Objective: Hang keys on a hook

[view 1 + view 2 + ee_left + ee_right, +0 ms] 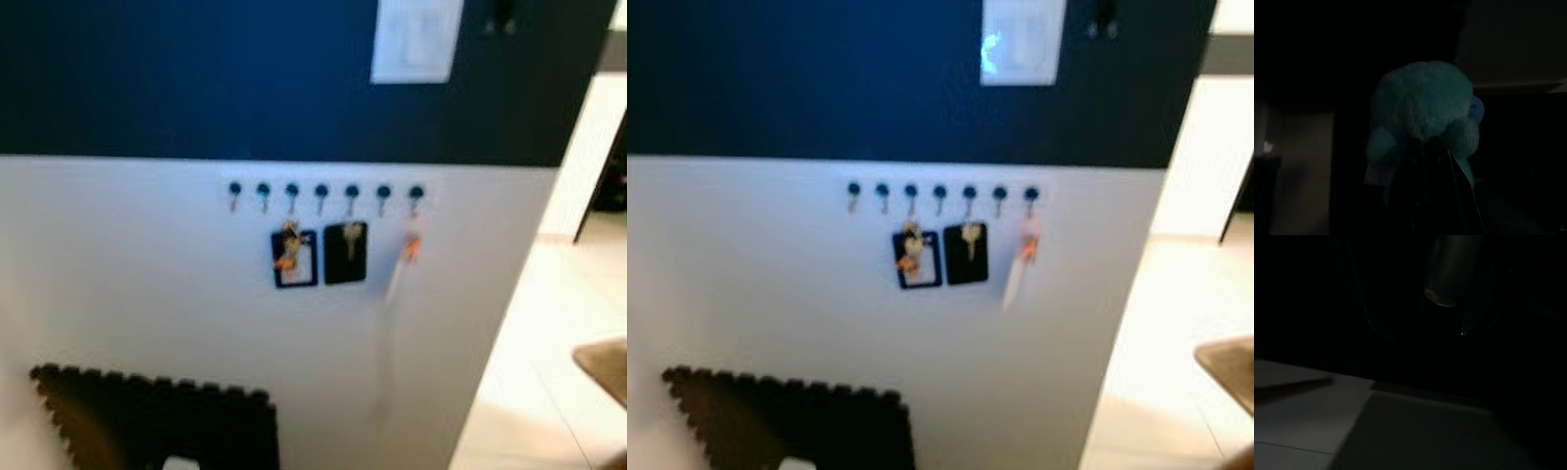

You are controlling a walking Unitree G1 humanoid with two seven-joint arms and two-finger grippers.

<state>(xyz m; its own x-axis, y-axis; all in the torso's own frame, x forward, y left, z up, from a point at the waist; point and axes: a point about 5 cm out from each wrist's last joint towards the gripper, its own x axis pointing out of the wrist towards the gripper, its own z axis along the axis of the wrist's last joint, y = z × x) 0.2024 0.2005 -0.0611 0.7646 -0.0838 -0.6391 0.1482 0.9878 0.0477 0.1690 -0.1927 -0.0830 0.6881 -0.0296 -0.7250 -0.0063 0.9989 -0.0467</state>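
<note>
Dark, slim fingers of the left gripper (1435, 196), barely discernible in shadow.

A row of hooks (323, 193) runs along the wall (147, 294), just below its upper panel. Two tagged key sets (294, 257) hang side by side under the middle hooks; a third (407, 250) hangs at 3 o'clock. A mat (147, 421) lies at 7 o'clock.

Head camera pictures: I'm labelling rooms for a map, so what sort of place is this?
Probably a home entryway or hall: a row of key hooks on the wall with keys hanging, a light switch plate above, a dark floor mat below.
</note>
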